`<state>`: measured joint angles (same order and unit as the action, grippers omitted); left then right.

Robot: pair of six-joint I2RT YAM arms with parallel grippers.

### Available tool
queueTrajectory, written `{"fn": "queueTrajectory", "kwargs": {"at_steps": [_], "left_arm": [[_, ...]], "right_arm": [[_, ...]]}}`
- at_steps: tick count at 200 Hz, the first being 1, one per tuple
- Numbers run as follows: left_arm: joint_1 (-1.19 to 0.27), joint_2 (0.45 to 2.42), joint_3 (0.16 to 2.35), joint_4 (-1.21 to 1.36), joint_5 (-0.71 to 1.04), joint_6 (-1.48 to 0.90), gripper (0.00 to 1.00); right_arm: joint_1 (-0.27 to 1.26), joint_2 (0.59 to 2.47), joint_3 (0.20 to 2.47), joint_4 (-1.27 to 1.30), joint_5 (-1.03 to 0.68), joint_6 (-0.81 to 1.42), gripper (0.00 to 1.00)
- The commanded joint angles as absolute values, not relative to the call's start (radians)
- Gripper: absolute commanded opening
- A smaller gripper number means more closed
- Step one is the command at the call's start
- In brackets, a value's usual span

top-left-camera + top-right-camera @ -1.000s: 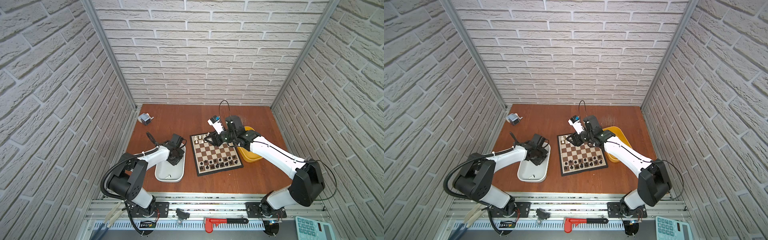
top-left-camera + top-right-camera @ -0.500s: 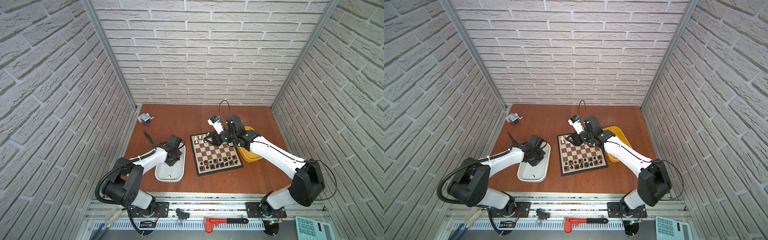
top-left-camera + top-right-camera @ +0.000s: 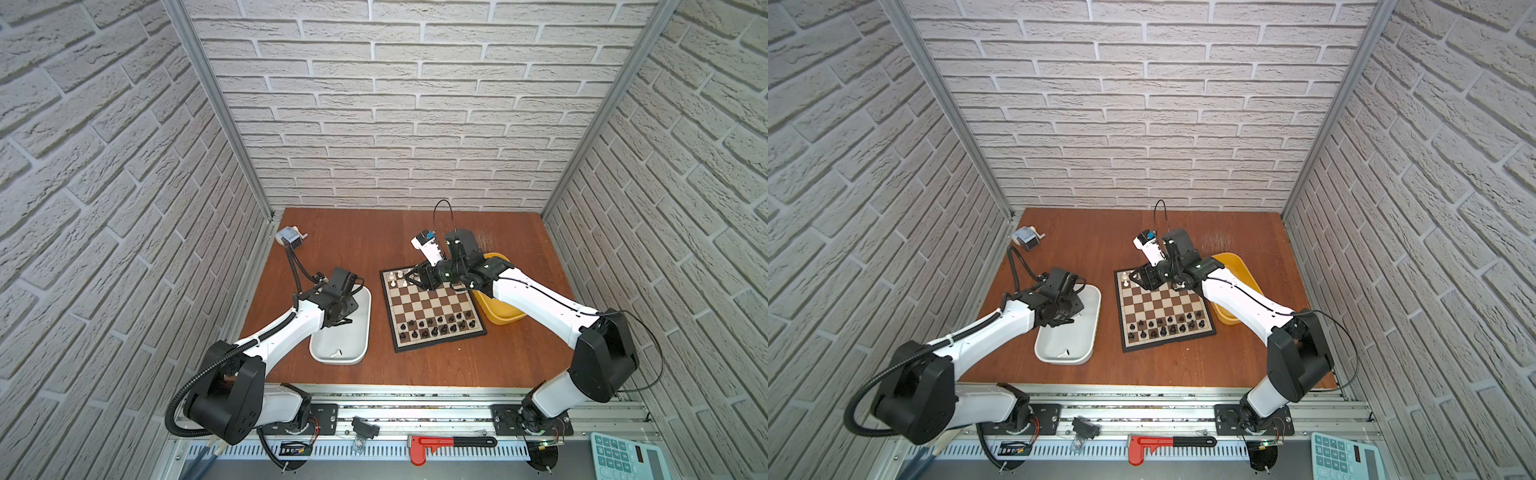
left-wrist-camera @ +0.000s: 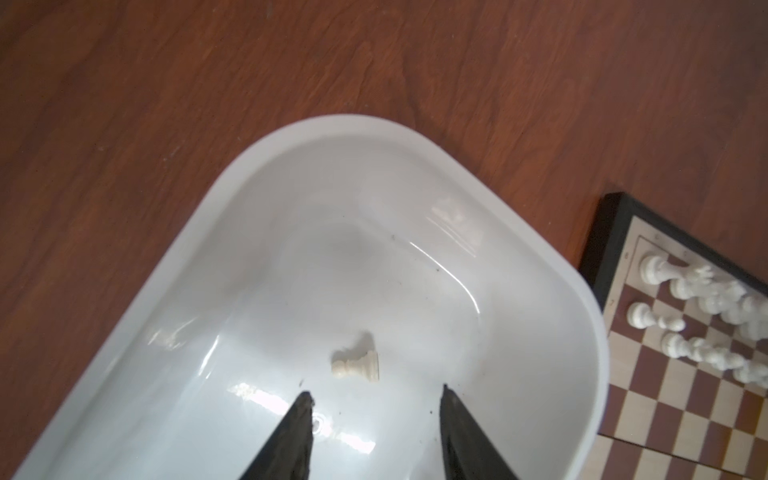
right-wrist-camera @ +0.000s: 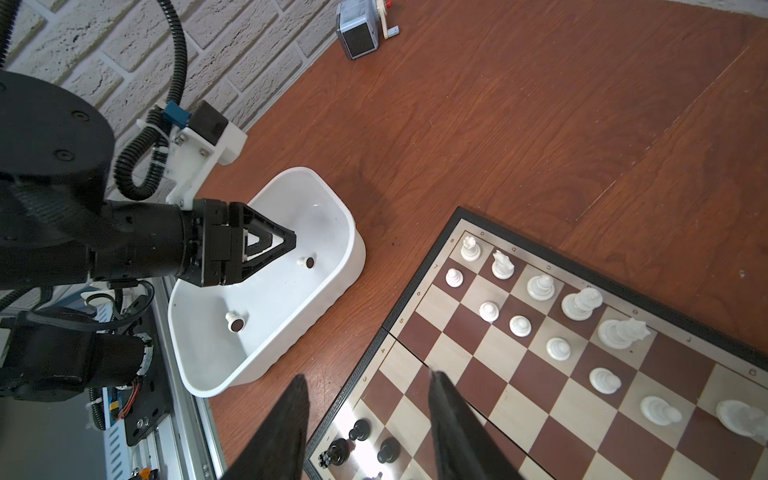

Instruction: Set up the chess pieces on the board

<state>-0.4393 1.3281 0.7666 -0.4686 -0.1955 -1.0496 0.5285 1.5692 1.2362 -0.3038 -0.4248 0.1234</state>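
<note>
The left gripper (image 4: 376, 391) hangs low inside the white tub (image 4: 415, 137), its fingers spread with nothing between them. Just past the fingertips a white pawn (image 4: 355, 366) lies on its side, its long axis crosswise to the fingers and its base toward the board (image 4: 681, 409). Farther off, the right gripper (image 5: 366, 375) hovers over the board's edge, likewise parted and empty.

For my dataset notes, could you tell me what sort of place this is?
Likely a robot lab cell: brick-patterned panel walls, aluminium corner posts, and a slotted mounting rail along the front.
</note>
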Motion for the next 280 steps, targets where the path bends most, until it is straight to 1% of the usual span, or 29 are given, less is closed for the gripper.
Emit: {"fn": "queueTrajectory", "kwargs": {"at_steps": [1, 9, 14, 29, 48, 64, 76, 92, 107, 113, 127, 146, 175, 187, 215, 280], "left_arm": [[-0.433, 1.342, 0.786, -0.446, -0.158, -0.741, 0.65], [-0.444, 1.329, 0.791, -0.444, -0.163, -0.637, 0.7], [-0.445, 1.323, 0.796, -0.455, -0.183, -0.58, 0.71], [-0.442, 1.311, 0.825, -0.489, -0.216, -0.42, 0.69], [-0.449, 1.314, 0.845, -0.492, -0.185, -0.232, 0.66], [-0.448, 1.351, 0.867, -0.51, -0.113, -0.159, 0.63], [-0.445, 1.396, 0.898, -0.537, -0.104, -0.183, 0.61], [-0.44, 1.449, 0.918, -0.549, -0.045, -0.225, 0.55], [-0.446, 1.477, 0.921, -0.555, -0.073, -0.284, 0.53], [-0.445, 1.486, 0.918, -0.554, -0.07, -0.298, 0.51], [-0.453, 1.496, 0.908, -0.545, -0.059, -0.31, 0.47], [-0.461, 1.523, 0.897, -0.541, -0.069, -0.316, 0.44], [-0.476, 1.545, 0.895, -0.547, -0.123, -0.322, 0.44], [-0.476, 1.546, 0.886, -0.545, -0.145, -0.324, 0.46], [-0.476, 1.571, 0.883, -0.565, -0.234, -0.359, 0.46], [-0.493, 1.592, 0.857, -0.548, -0.196, -0.376, 0.43]], "right_arm": [[0.534, 1.548, 1.252, -0.291, -0.431, 0.126, 0.49], [0.534, 1.541, 1.246, -0.29, -0.427, 0.126, 0.49], [0.534, 1.538, 1.242, -0.291, -0.428, 0.127, 0.49], [0.534, 1.529, 1.23, -0.289, -0.429, 0.131, 0.49], [0.533, 1.53, 1.219, -0.281, -0.434, 0.138, 0.49], [0.534, 1.543, 1.227, -0.291, -0.449, 0.137, 0.49], [0.534, 1.546, 1.233, -0.296, -0.451, 0.137, 0.49], [0.534, 1.543, 1.24, -0.304, -0.452, 0.132, 0.49], [0.534, 1.539, 1.239, -0.303, -0.444, 0.131, 0.49], [0.534, 1.539, 1.238, -0.303, -0.443, 0.131, 0.49], [0.533, 1.54, 1.234, -0.301, -0.445, 0.134, 0.49], [0.534, 1.542, 1.231, -0.3, -0.449, 0.135, 0.49], [0.534, 1.54, 1.233, -0.304, -0.449, 0.133, 0.48], [0.534, 1.54, 1.235, -0.307, -0.449, 0.132, 0.48], [0.534, 1.539, 1.232, -0.307, -0.451, 0.134, 0.48], [0.534, 1.526, 1.225, -0.309, -0.438, 0.139, 0.48]]}}
